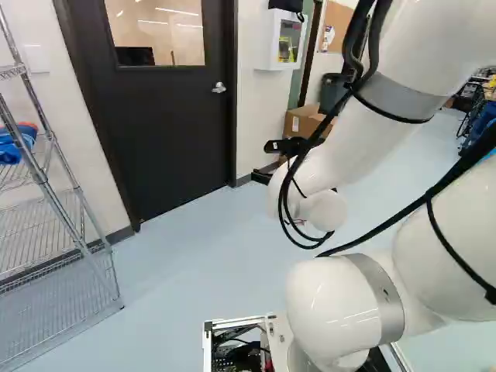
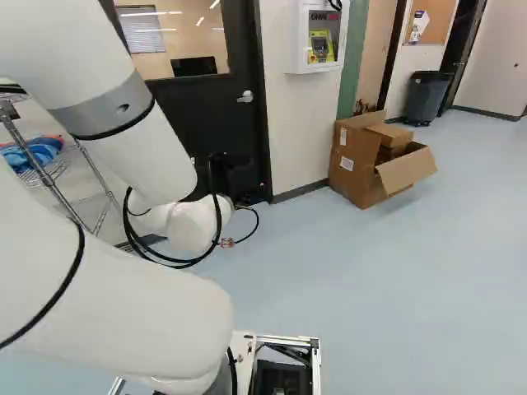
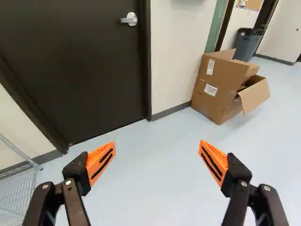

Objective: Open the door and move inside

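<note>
Door point(image 3: 80, 70), dark, flat and closed, stands ahead of the fingers point(image 3: 99, 162), which are spread wide above smooth pale-blue floor point(image 3: 150, 188); an open cardboard box point(image 3: 218, 87) sits farther ahead, near white wall point(image 3: 171, 61).

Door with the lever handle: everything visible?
The door is a flat, near-black slab, upright and shut in a dark frame, set in a white wall. A window sits in its upper part; a silver lever handle, about level, is on the wall cabinet side. Material unclear. It stands ahead of the open fingers, which don't touch it.
</note>
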{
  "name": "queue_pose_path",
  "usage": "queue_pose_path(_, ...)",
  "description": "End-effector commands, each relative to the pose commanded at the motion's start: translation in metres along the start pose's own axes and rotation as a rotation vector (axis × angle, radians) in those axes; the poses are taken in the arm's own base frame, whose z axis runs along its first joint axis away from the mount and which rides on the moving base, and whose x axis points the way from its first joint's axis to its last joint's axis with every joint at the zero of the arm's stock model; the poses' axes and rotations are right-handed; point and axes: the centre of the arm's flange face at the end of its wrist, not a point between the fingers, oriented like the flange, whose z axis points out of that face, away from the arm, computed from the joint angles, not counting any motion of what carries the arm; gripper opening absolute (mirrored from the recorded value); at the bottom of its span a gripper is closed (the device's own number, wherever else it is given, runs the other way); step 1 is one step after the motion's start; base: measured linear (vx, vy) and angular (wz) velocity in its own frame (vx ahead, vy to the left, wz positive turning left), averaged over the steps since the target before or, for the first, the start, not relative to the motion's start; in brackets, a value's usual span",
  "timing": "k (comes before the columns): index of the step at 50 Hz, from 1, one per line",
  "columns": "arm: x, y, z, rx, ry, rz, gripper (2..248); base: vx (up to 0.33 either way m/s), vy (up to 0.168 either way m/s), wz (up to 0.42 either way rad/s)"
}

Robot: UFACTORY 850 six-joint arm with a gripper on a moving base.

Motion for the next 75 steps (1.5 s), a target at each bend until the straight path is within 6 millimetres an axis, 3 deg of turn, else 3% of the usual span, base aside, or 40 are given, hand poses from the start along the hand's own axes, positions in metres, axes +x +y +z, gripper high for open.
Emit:
queue_pose_path(35, 0.0, 0.0, 0.0, 0.0, 0.0, 0.0, 247, 0.212, 0.003, -0.018)
queue_pose_path(75, 0.0, 0.0, 0.0, 0.0, 0.0, 0.0, 247, 0.208, 0.03, 0.154)
